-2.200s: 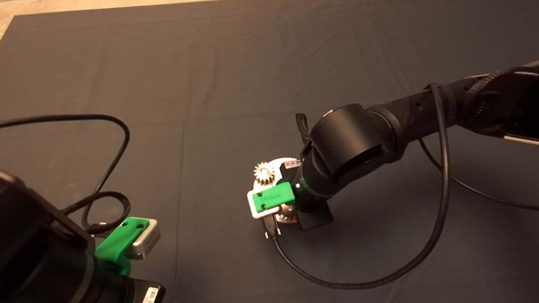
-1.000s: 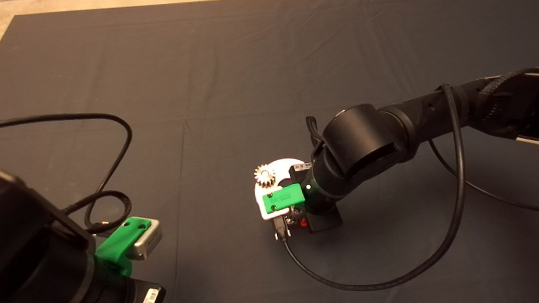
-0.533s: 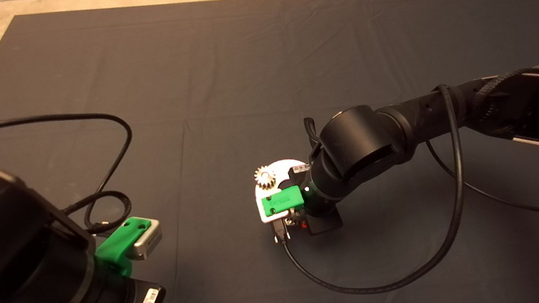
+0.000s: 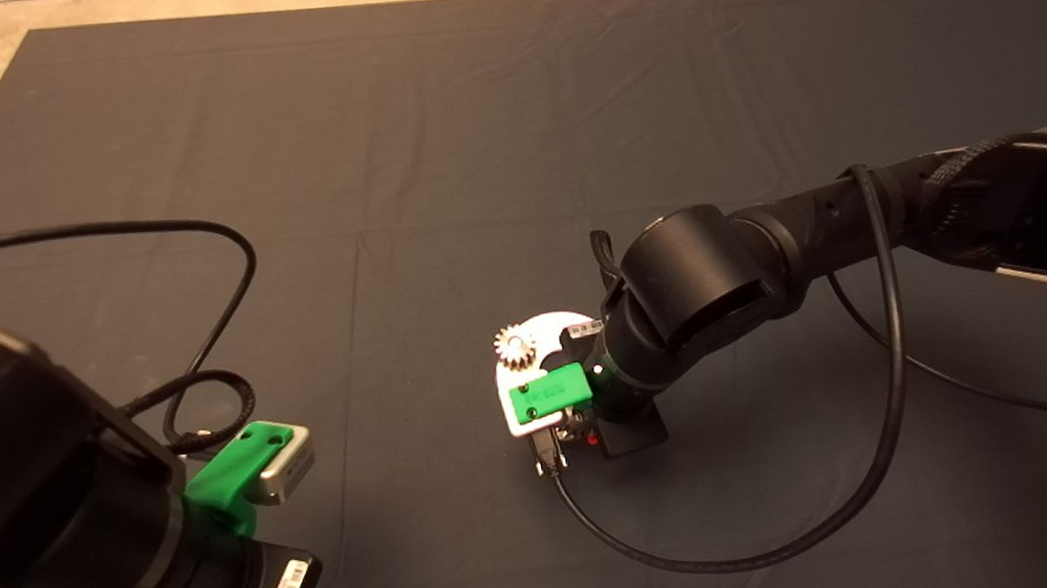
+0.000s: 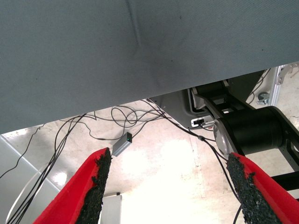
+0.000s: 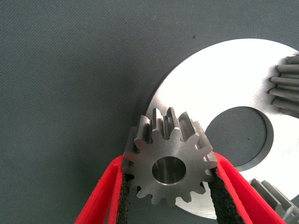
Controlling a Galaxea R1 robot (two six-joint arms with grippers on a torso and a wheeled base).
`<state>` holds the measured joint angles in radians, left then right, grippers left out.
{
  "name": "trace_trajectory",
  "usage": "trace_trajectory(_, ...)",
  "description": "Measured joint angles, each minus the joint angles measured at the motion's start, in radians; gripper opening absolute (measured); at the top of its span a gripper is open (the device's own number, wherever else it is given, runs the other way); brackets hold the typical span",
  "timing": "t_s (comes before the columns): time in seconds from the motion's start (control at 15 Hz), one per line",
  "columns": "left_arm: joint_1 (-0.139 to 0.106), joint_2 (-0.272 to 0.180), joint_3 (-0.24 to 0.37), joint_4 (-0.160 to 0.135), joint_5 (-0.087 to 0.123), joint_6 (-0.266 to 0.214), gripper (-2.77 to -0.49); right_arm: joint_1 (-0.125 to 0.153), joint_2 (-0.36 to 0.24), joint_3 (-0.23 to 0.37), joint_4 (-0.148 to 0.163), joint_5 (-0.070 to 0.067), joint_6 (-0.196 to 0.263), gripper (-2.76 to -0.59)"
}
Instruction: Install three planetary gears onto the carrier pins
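The white disc (image 6: 219, 79) lies on the dark mat, and in the head view the right arm covers most of the disc (image 4: 541, 326). My right gripper (image 6: 168, 163) is shut on a planetary gear (image 6: 169, 170), one pad on each side of its teeth, over the disc's rim. A second gear (image 6: 286, 86) and a third gear (image 6: 275, 196) stand on the disc at the picture's edge. From above, one gear (image 4: 514, 345) shows on the disc. The carrier pins are hidden. My left gripper (image 5: 170, 186) is open and parked at the mat's near left corner.
A black cable (image 4: 750, 546) loops over the mat from the right wrist's green camera mount (image 4: 548, 394). Another cable (image 4: 191, 230) arcs above the left arm. The left wrist view looks past the mat's edge at floor, cables and a metal frame (image 5: 252, 130).
The right arm shifted to the right and slightly nearer over two seconds, then barely moved, with the gear still held. The left arm stayed still.
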<state>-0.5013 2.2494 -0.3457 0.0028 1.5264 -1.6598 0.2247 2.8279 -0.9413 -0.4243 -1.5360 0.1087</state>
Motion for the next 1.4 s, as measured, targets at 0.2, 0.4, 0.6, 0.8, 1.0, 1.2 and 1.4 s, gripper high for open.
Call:
trace_trajectory(0.2, 0.0, 0.0, 0.0, 0.0, 0.0, 0.0, -1.51, 0.0, -0.004, 0.0, 0.001, 0.006, -0.008, -2.32)
trace_trajectory(0.4, 0.0, 0.0, 0.0, 0.0, 0.0, 0.0, -1.51, 0.0, -0.006, 0.0, 0.002, 0.009, -0.018, -2.32)
trace_trajectory(0.6, 0.0, 0.0, 0.0, 0.0, 0.0, 0.0, -1.51, 0.0, -0.005, 0.0, 0.002, 0.009, -0.031, -2.32)
trace_trajectory(0.8, 0.0, 0.0, 0.0, 0.0, 0.0, 0.0, -1.51, 0.0, -0.005, 0.0, 0.002, 0.009, -0.035, -2.32)
trace_trajectory(1.0, 0.0, 0.0, 0.0, 0.0, 0.0, 0.0, -1.51, 0.002, -0.004, 0.0, 0.003, 0.008, -0.05, -2.32)
trace_trajectory(1.2, 0.0, 0.0, 0.0, 0.0, 0.0, 0.0, -1.51, 0.006, 0.007, 0.0, 0.019, 0.002, -0.055, -2.32)
trace_trajectory(1.4, 0.0, 0.0, 0.0, 0.0, 0.0, 0.0, -1.51, 0.006, 0.02, 0.004, 0.03, 0.002, -0.059, -2.32)
